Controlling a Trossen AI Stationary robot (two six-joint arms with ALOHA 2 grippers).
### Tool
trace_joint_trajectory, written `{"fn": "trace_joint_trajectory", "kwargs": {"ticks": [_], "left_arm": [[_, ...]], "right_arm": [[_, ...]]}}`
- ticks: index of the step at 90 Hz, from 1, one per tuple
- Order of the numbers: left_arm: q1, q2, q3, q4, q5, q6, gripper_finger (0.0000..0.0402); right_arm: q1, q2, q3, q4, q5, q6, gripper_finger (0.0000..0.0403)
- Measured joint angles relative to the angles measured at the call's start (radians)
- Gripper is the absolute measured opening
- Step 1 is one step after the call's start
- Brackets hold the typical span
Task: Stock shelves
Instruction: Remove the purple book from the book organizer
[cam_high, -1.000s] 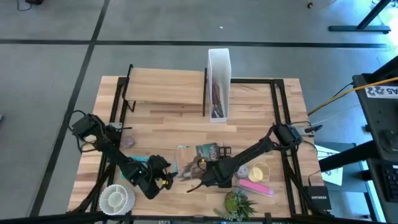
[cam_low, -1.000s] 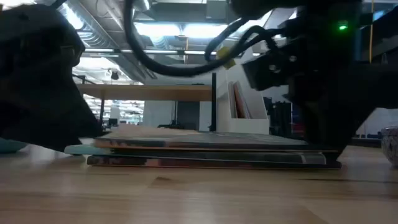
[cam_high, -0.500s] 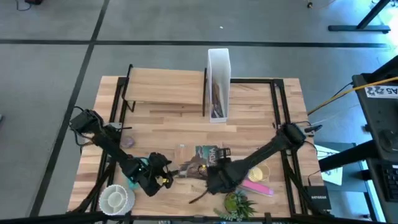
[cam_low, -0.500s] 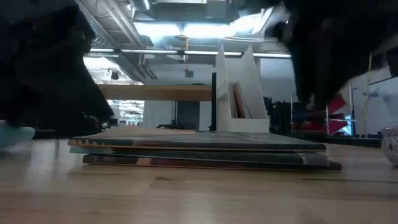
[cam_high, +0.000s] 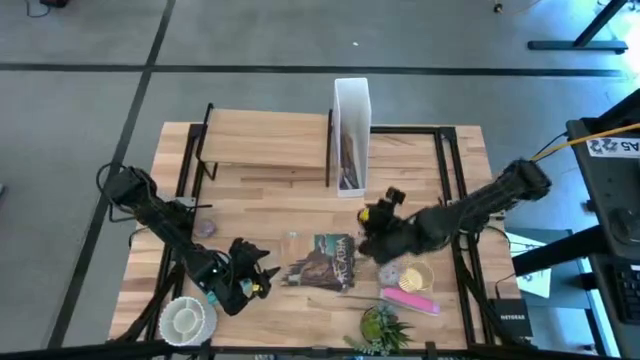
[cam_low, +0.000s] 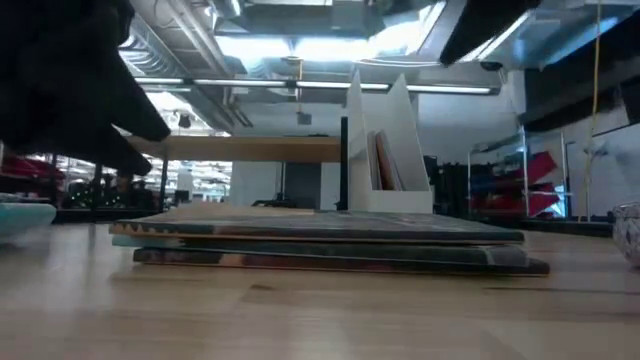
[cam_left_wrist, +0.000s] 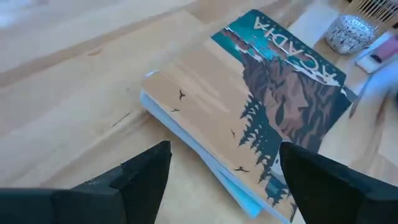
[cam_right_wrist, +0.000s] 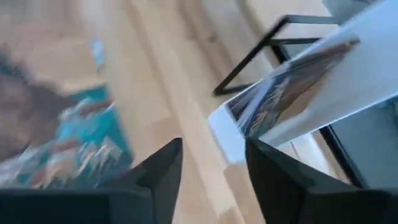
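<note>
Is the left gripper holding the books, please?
No: in the left wrist view the left gripper is open and empty, its fingers short of the stacked books on the table.

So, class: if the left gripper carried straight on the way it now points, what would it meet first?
Most likely the stacked books. The left gripper, fingers open, points at their near edge just ahead, though depth is hard to judge.

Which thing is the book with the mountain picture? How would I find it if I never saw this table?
Start at the wooden table and go to its near middle, between the two dark arms. A small stack of flat books lies there; the top one shows brown cliffs, pine trees and birds, with "ACADIA" on teal. Nothing else nearby is flat with a picture.
</note>
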Motion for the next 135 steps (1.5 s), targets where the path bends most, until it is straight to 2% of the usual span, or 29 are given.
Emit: {"fn": "trace_joint_trajectory", "kwargs": {"ticks": [12, 24, 34, 47, 63, 74, 85, 91, 96, 109, 135], "left_arm": [[-0.008, 0.0, 0.0, 0.006, -0.022, 0.004, 0.0282], [-0.008, 0.0, 0.0, 0.01, -0.028, 0.007, 0.0282], [-0.008, 0.0, 0.0, 0.012, -0.035, 0.007, 0.0282], [-0.007, 0.0, 0.0, 0.011, -0.035, 0.02, 0.0282], [-0.008, 0.0, 0.0, 0.012, -0.035, 0.019, 0.0282], [-0.007, 0.0, 0.0, 0.012, -0.035, 0.021, 0.0282], [-0.007, 0.0, 0.0, 0.012, -0.034, 0.023, 0.0282], [-0.007, 0.0, 0.0, 0.012, -0.034, 0.023, 0.0282], [-0.007, 0.0, 0.0, 0.012, -0.034, 0.027, 0.0282], [-0.007, -0.001, 0.0, 0.012, -0.032, 0.034, 0.0282], [-0.007, -0.001, 0.0, 0.012, -0.032, 0.034, 0.0282]], "right_arm": [[-0.106, -0.053, -0.202, 0.415, -0.027, -0.156, 0.0213], [-0.201, -0.022, -0.295, 0.641, 0.018, -0.219, 0.0221], [-0.268, 0.017, -0.301, 0.691, 0.064, -0.234, 0.0218], [-0.335, 0.074, -0.301, 0.764, 0.054, -0.306, 0.0204], [-0.387, 0.118, -0.301, 0.791, 0.052, -0.308, 0.0181], [-0.415, 0.138, -0.301, 0.807, 0.037, -0.308, 0.0145], [-0.418, 0.138, -0.301, 0.833, 0.061, -0.308, 0.0079], [-0.409, 0.135, -0.298, 0.837, 0.089, -0.308, 0.0032], [-0.4, 0.132, -0.29, 0.836, 0.139, -0.307, 0.0013], [-0.357, 0.131, -0.253, 0.84, 0.286, -0.324, 0.0009], [-0.287, 0.13, -0.154, 0.831, 0.427, -0.472, 0.0003]]}}
